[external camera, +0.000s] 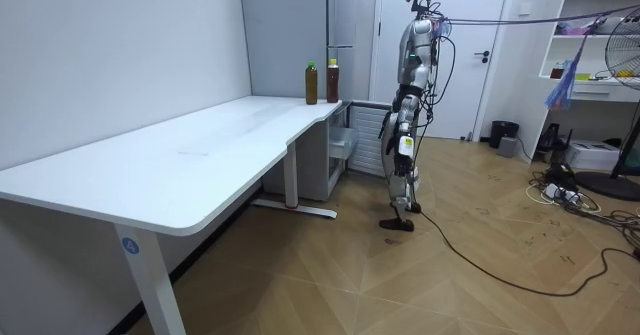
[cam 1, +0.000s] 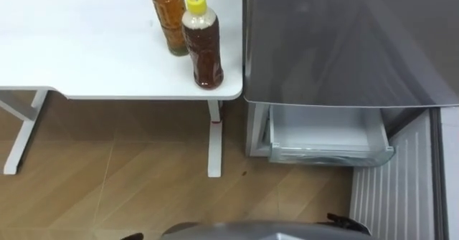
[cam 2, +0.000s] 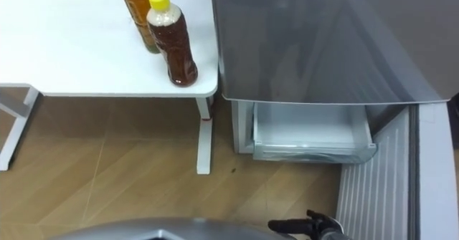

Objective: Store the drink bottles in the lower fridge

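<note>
Left eye view: both drinks stand on the white table point(cam 1: 86, 54) near its right corner, the yellow-capped tea bottle point(cam 1: 201, 45) in front and the amber bottle point(cam 1: 168, 14) just behind. The fridge point(cam 1: 344, 39) is beside the table, with its lower drawer point(cam 1: 326, 136) pulled out and empty and its lower door point(cam 1: 401, 186) open.

Room view: the robot stands upright at the fridge. Its left hand point(external camera: 404, 147) hangs by the hip, fingers too small to tell.

Right eye view: the dark bit at the bottom edge is probably the right hand point(cam 2: 315, 227), fingers unreadable.

The fridge looks ready, but nothing is loaded and both bottles are left.
</note>
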Motion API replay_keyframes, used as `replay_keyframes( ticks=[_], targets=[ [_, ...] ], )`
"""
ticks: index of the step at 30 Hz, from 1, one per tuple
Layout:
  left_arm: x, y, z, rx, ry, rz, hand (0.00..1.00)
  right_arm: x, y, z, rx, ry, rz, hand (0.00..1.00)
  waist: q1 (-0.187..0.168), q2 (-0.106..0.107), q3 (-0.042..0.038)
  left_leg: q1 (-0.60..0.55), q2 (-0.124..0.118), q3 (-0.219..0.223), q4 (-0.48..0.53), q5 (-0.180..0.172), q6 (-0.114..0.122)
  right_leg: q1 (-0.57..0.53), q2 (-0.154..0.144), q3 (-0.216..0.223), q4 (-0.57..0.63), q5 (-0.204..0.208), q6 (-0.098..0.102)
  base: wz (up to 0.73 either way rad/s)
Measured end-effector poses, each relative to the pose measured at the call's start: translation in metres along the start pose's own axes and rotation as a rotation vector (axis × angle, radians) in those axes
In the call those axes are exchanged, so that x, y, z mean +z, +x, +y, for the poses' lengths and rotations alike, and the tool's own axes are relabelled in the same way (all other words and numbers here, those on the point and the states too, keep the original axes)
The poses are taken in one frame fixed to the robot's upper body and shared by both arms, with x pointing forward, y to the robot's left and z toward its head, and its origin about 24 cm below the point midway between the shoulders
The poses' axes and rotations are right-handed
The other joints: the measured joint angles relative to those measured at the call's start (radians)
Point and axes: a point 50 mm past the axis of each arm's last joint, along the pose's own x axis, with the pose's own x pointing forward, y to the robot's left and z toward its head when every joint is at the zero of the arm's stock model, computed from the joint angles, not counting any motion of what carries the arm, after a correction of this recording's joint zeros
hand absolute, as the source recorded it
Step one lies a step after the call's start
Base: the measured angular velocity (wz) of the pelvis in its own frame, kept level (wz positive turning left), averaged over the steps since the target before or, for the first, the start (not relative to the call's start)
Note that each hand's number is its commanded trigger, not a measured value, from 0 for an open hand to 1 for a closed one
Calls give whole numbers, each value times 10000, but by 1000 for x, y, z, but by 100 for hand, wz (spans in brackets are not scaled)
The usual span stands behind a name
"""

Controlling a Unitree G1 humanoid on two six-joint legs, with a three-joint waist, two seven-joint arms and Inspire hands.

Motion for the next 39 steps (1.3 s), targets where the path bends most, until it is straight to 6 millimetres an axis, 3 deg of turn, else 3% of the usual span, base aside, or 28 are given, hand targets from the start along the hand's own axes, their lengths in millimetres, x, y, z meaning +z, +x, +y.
replay_keyframes(
  ticks=[3, 9, 17, 23, 31, 39],
  targets=[
    [13, -2, -2, 401, -449, -541, 0, 2, 0, 0, -92, -74, -132, 0, -1, 3, 2, -6, 0, 4, -2, 0, 1, -23, 2, 27, 24, 0, 0, -3],
    [63, -21, -22, 268, -1701, -2679, 0, 7, -1, -2, -198, -492, -515, 0, 14, 97, -48, 0, -1, -3, -2, 0, 3, -35, -1, 5, 53, 1, 0, 0],
    [137, -79, -39, -505, -4064, -6581, 0, 11, -2, -2, -225, -1034, -1017, 0, -29, 122, -67, 66, -9, -112, -73, 4, 5, -64, 10, -41, 47, 1, 0, -3],
    [172, -127, -37, -1004, -4868, -9301, 0, 7, -3, -2, -165, -927, -1174, 0, 0, 52, -74, 95, -32, -204, -28, 15, 15, -46, 3, -73, 41, 1, 0, 0],
    [203, -182, -24, -1746, -5005, -12645, 0, 4, -3, -4, -111, -714, -1127, 0, 1, 12, -38, 132, -43, -218, -44, 14, 15, 16, 13, -56, -50, 1, 0, -3],
    [214, -236, -17, -2618, -4900, -15717, 0, 2, -3, -5, -173, -621, -1258, 0, -46, 55, -32, -70, -48, -323, -38, 7, 9, -36, 32, -186, -80, 5, 2, 3]
  ],
)
